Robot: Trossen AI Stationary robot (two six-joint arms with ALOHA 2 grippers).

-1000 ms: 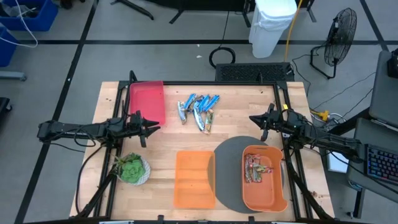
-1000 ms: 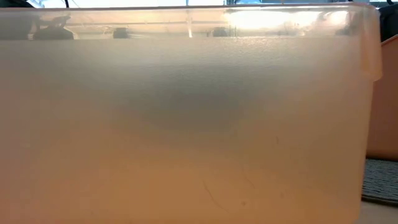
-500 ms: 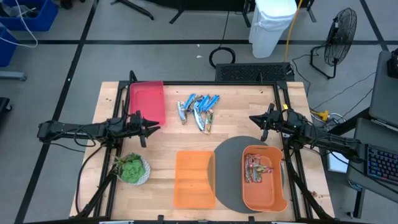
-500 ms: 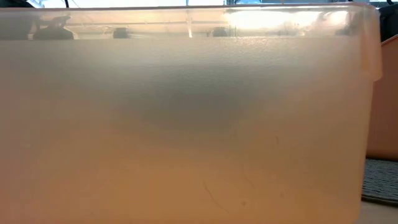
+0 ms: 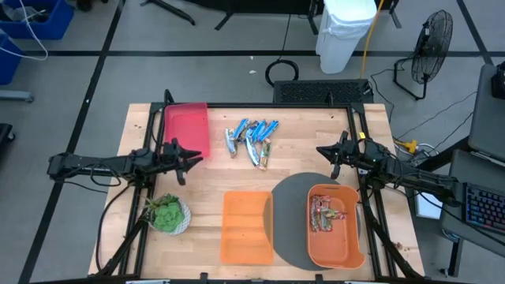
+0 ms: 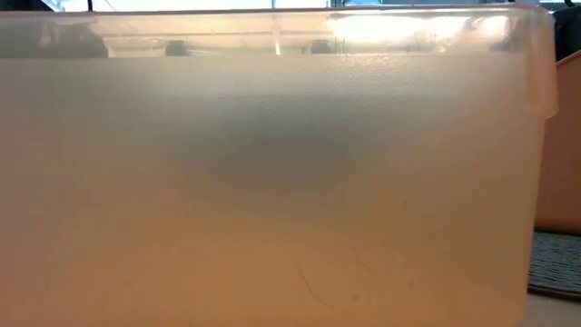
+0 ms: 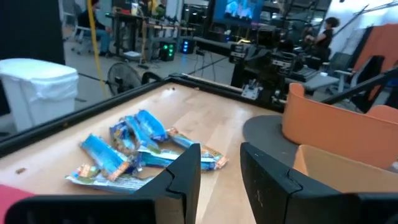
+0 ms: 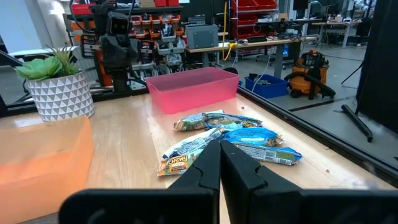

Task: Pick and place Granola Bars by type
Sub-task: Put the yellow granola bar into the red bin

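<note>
Looking down from the high camera, I see the remaining Granola Bars (image 5: 252, 140) heaped in one tangled cluster near the far middle of the table, mostly blue wrappers with a silvery one and a tan one mixed in. A few reddish-brown bars (image 5: 321, 213) already lie in the orange bin (image 5: 335, 255) on the grey mat (image 5: 288, 197). The pink bin (image 5: 187, 130) at the far left and the second orange bin (image 5: 246, 227) look empty from here.

My left gripper (image 5: 192, 158) hangs just beside the pink bin with its fingers (image 7: 183, 171) partly apart and nothing between them. My right gripper (image 5: 325, 152) sits at the right edge, near the mat, fingers pressed together and empty.

What worries me is the pile itself — the bars overlap and cross each other, so a pinch into the heap could lift two wrappers at once, or drag a neighbour along and drop it short. The foil looks slick; I judge a grip on a crimped end could slip. The tan bar lies partly under a blue one, so I could misjudge its type. The low camera is blocked by a bin wall — no help checking height. The plant (image 5: 165, 213) in its white bowl stands near the left arm's path.
</note>
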